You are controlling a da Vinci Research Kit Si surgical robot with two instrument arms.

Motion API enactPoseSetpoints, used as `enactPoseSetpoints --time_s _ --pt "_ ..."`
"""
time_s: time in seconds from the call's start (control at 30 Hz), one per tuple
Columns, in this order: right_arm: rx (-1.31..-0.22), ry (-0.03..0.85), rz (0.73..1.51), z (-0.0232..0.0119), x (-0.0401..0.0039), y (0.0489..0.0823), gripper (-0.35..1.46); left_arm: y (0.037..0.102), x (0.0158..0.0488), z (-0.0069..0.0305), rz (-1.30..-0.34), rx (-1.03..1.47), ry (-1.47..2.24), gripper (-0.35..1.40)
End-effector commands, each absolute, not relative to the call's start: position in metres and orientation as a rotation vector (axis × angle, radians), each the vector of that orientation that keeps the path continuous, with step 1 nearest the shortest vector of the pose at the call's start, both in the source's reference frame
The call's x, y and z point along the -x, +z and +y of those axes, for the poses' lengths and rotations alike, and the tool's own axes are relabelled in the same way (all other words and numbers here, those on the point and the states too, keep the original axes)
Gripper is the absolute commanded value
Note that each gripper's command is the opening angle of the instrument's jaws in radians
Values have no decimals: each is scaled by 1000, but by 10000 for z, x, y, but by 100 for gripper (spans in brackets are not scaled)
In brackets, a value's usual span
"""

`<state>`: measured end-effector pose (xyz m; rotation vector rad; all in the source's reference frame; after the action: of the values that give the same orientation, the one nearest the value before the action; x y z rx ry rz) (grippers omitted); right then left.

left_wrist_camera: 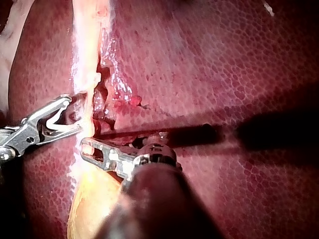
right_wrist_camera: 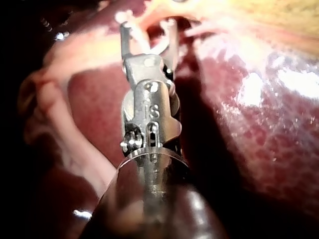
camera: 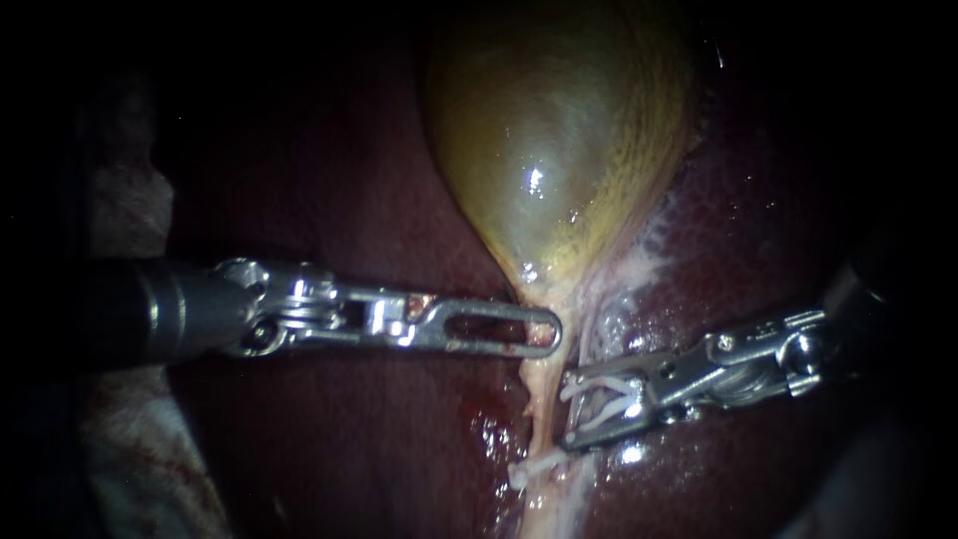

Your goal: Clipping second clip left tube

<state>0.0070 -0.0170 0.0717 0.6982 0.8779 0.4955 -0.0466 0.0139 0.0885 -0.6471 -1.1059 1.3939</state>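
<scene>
From 3 o'clock my right instrument (camera: 569, 411) held a clip (camera: 604, 383), jaws spread, at the tube (camera: 544, 389). My left instrument (camera: 554, 334), from 9 o'clock, looked closed on the tissue at the gallbladder's neck.

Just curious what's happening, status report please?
Right instrument jaws hold a spread white clip at the tube. Left instrument at the tube, near the gallbladder. Lower clip already on the tube. Nothing in the way.

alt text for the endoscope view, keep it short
The right instrument holds an open white clip at the pale tube below the gallbladder; another clip sits lower on it. The left instrument reaches the gallbladder's neck over dark liver.
</scene>
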Motion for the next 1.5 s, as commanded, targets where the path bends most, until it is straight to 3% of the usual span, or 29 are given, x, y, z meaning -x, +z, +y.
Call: enactPoseSetpoints --time_s 0.03,0.4,1.13,1.5 --pt "-697 497 878 -171 -70 719 48 885 466 139 -1106 647 1394 -35" --pt "-727 491 905 -184 -84 731 48 885 465 139 -1103 648 1394 -35" --pt "-797 465 1062 -190 -105 730 45 889 460 141 -1100 652 1395 -35" --pt "-813 457 1077 -202 -106 752 43 893 457 142 -1097 653 1396 -35"
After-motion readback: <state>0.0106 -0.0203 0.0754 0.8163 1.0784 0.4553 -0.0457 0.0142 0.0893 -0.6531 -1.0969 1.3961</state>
